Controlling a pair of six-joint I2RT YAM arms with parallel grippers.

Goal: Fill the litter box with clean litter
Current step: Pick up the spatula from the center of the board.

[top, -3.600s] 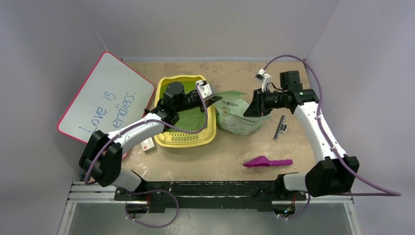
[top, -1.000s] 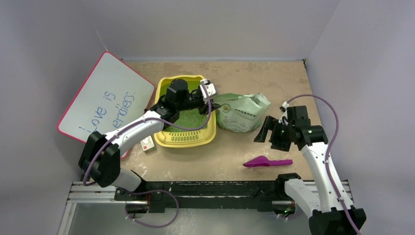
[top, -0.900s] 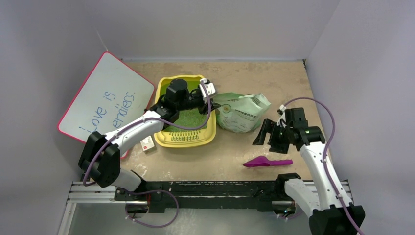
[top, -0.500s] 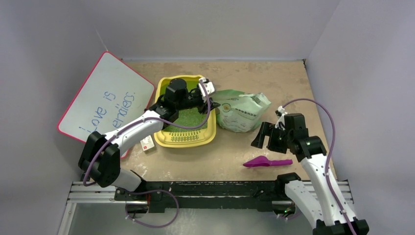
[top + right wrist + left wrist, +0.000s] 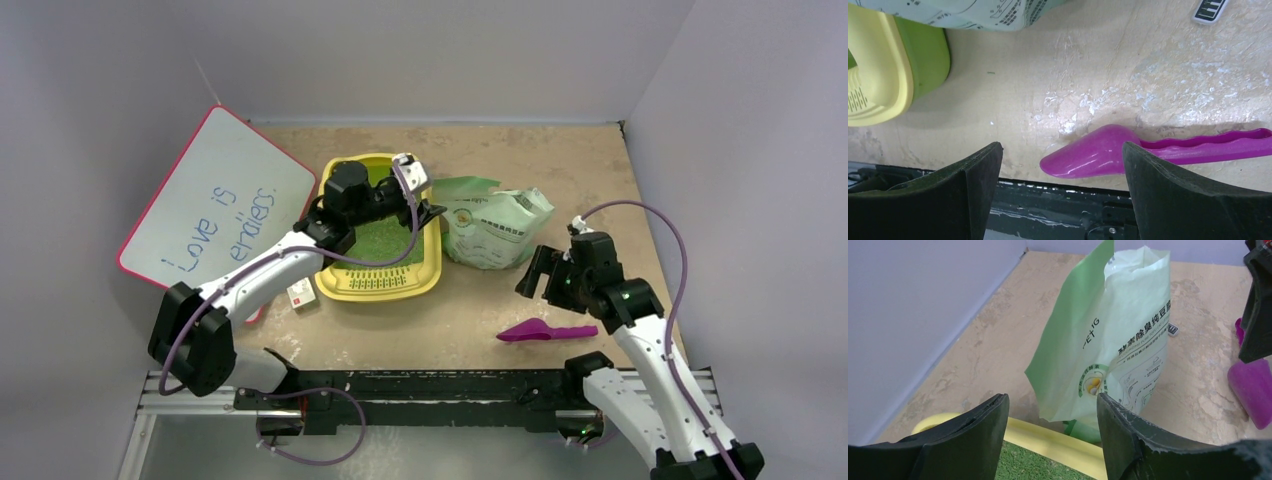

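Note:
The yellow litter box (image 5: pixel 428 272) sits left of centre, with green clean litter (image 5: pixel 378 238) spread over its floor. My left gripper (image 5: pixel 428 211) hovers over the box's right rim (image 5: pixel 1063 446), open with nothing between its fingers. Litter (image 5: pixel 1025 467) shows just below the jaws. The pale green bag (image 5: pixel 497 230) stands free beyond them (image 5: pixel 1120 347), right of the box. My right gripper (image 5: pixel 535 273) hangs open above the table. The purple scoop (image 5: pixel 546 331) lies flat below it (image 5: pixel 1098 152), untouched.
A white board with a pink edge (image 5: pixel 215 210) leans at the left. A small white card (image 5: pixel 301 295) lies by the box's near left corner. A black ruler strip (image 5: pixel 1210 9) lies right of the bag. The arm rail runs along the near edge.
My left gripper has opened wider but hardly moved. The right arm has left the bag and come down towards the scoop.

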